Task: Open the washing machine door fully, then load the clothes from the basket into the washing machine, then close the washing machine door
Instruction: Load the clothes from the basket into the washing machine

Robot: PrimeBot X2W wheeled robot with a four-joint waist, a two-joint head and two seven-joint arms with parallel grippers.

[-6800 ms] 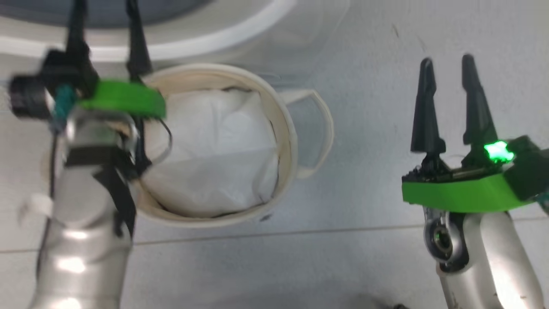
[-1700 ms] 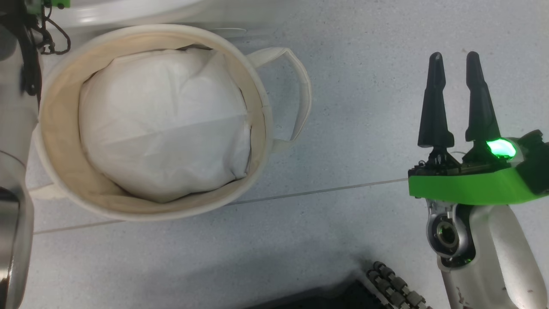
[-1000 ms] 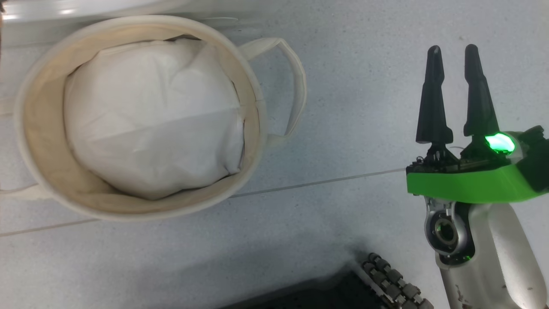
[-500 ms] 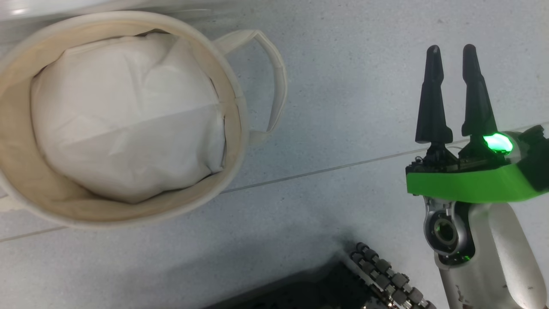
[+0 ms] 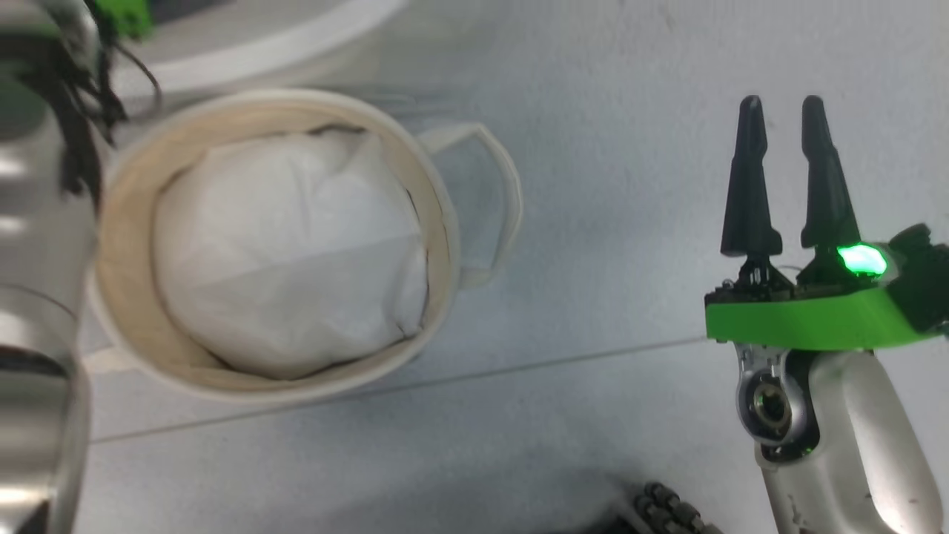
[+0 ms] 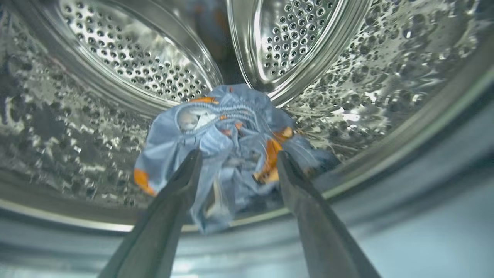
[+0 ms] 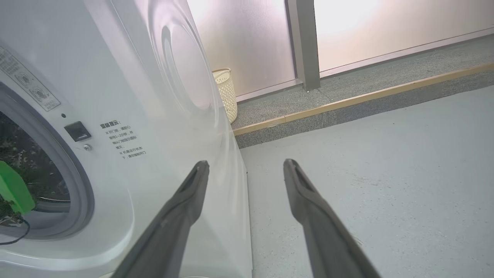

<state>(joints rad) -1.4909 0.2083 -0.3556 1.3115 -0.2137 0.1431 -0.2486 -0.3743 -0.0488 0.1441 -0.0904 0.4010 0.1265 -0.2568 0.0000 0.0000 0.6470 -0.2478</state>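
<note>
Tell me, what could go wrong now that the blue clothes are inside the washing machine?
1. The blue clothes lie bunched close to the front lip of the washing machine, so they might slip out or get pinched at closing.
2. The left gripper is open with a finger on each side of the bundle; pulling back could snag the fabric and drag it out.

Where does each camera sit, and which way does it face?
Head view: on the head, facing down at the basket on the floor; right gripper open, left forearm at the left edge.
Left wrist view: on the left wrist, facing into the drum at the blue garment; left gripper open.
Right wrist view: on the right wrist, facing along the washing machine front and floor; own fingers show.
Shared: both wrist views show the drum.
</note>
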